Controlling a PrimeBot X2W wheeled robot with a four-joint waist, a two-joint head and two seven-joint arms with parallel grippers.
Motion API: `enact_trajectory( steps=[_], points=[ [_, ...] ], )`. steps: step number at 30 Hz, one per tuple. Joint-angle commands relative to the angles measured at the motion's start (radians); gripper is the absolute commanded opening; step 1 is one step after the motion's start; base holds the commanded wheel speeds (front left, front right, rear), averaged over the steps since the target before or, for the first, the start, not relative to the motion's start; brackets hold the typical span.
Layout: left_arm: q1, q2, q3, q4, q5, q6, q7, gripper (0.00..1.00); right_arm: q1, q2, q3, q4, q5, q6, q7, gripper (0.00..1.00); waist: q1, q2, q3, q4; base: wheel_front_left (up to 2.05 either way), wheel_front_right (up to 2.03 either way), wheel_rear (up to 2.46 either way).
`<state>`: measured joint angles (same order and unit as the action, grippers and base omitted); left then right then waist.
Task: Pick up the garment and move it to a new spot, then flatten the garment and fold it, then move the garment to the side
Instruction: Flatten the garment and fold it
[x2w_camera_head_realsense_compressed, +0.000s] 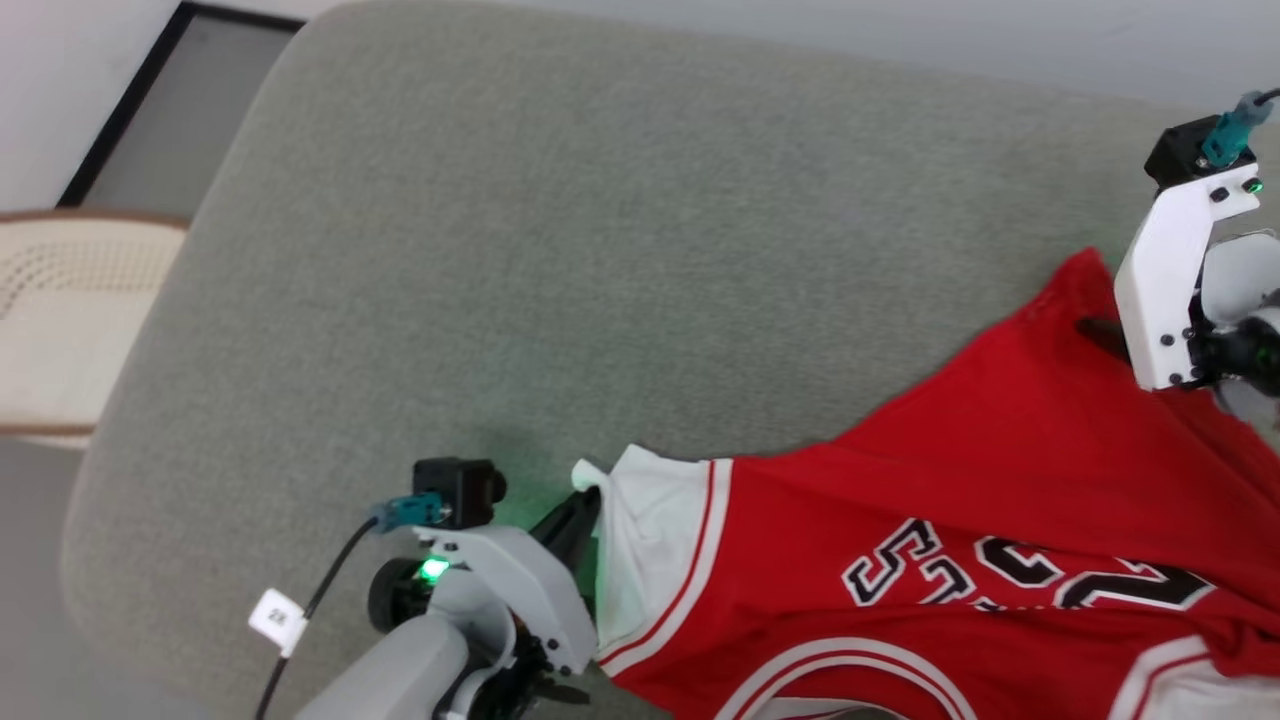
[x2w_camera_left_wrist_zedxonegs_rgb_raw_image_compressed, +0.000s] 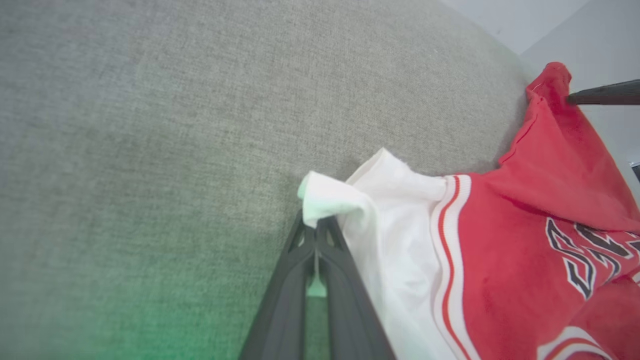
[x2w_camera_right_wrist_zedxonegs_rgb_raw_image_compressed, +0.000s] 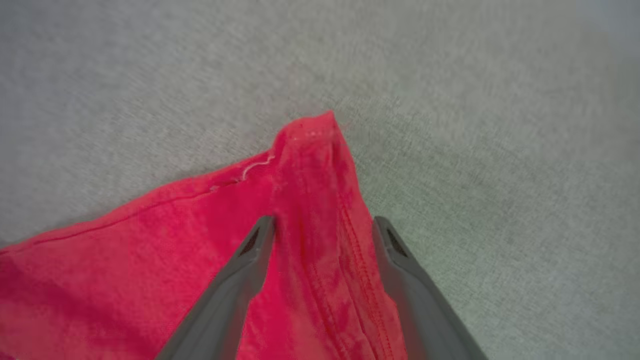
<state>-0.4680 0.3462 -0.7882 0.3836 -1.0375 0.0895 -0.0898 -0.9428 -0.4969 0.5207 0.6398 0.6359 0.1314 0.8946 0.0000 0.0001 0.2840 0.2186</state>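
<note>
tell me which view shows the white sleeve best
The left wrist view: the sleeve sits close and mid-frame, its edge pinched in the left gripper. The head view shows it smaller, beside that gripper's wrist. The right wrist view shows a red corner of the garment between the fingers of the right gripper.

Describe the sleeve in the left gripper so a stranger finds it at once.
On the wide grey cushion lies the red garment with dark numbers. At its left end, the sleeve is pinched at its corner by the left gripper; it is the white patch, edged in red-and-white stripes.
</note>
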Motion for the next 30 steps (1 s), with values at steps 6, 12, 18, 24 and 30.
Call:
enact_trajectory(
  steps=[6, 12, 18, 24, 30],
  points=[
    [-0.041, -0.039, -0.013, 0.041, 0.009, -0.029, -0.012, 0.00, -0.079, 0.034, 0.002, 0.158, 0.020, -0.002, 0.091, 1.00, 0.0000, -0.0001, 0.063, 0.072, 0.00, 0.00, 0.00],
    [-0.061, -0.059, -0.016, 0.083, 0.007, -0.047, -0.022, 0.00, -0.100, 0.094, 0.005, 0.314, -0.005, -0.002, 0.128, 0.00, 0.0000, -0.0001, 0.086, 0.090, 0.00, 0.00, 0.00],
    [-0.061, -0.055, -0.001, 0.125, -0.012, -0.051, -0.026, 0.00, -0.153, 0.111, 0.010, 0.337, -0.005, -0.001, 0.099, 0.00, 0.0000, -0.0001, 0.063, 0.069, 0.00, 0.00, 0.00],
    [-0.109, -0.019, 0.034, 0.133, -0.029, -0.051, 0.000, 0.00, -0.176, 0.105, 0.017, 0.299, 0.021, -0.001, 0.019, 0.00, 0.0000, -0.0001, 0.010, 0.007, 0.00, 0.00, 0.00],
    [-0.211, 0.050, 0.043, 0.146, -0.025, -0.044, 0.098, 0.00, -0.203, 0.123, 0.023, 0.290, 0.025, -0.001, -0.083, 0.00, 0.0000, -0.0001, -0.062, -0.069, 0.00, 0.00, 0.00]
  ],
)
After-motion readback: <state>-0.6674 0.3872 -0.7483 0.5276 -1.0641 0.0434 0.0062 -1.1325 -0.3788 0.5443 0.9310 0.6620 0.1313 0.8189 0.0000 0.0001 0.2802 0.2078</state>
